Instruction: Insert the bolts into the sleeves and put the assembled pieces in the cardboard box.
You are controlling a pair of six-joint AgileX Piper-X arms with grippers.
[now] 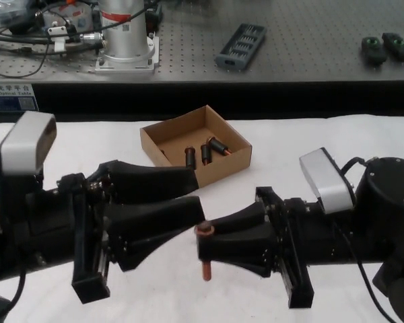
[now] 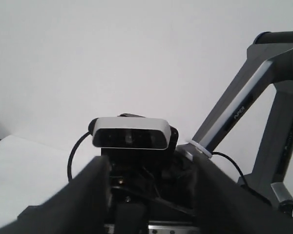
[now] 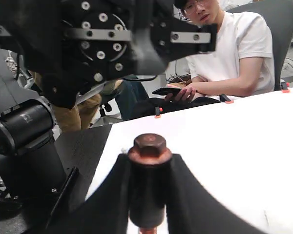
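the right pincer (image 1: 203, 243) gripped an upright bolt (image 1: 206, 270) over the white desk (image 1: 155, 296). the left pincer (image 1: 200, 193) stood open just beside it. three pieces (image 1: 205, 154) lay in the box (image 1: 225, 168).

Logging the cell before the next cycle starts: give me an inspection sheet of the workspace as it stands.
Surface: white cloth over the bench.
Job's things: cardboard box holds three assembled pieces; one copper bolt appears seated in a dark sleeve.
Clutter: grey rack and two dark parts on the perforated table behind.
Grippers: left gripper open, holding nothing, facing the right gripper, which is shut on the copper bolt and dark sleeve.
Cables: black cable at the right arm's camera; tangle of cables on the perforated table.
Surroundings: metal column on the perforated table.
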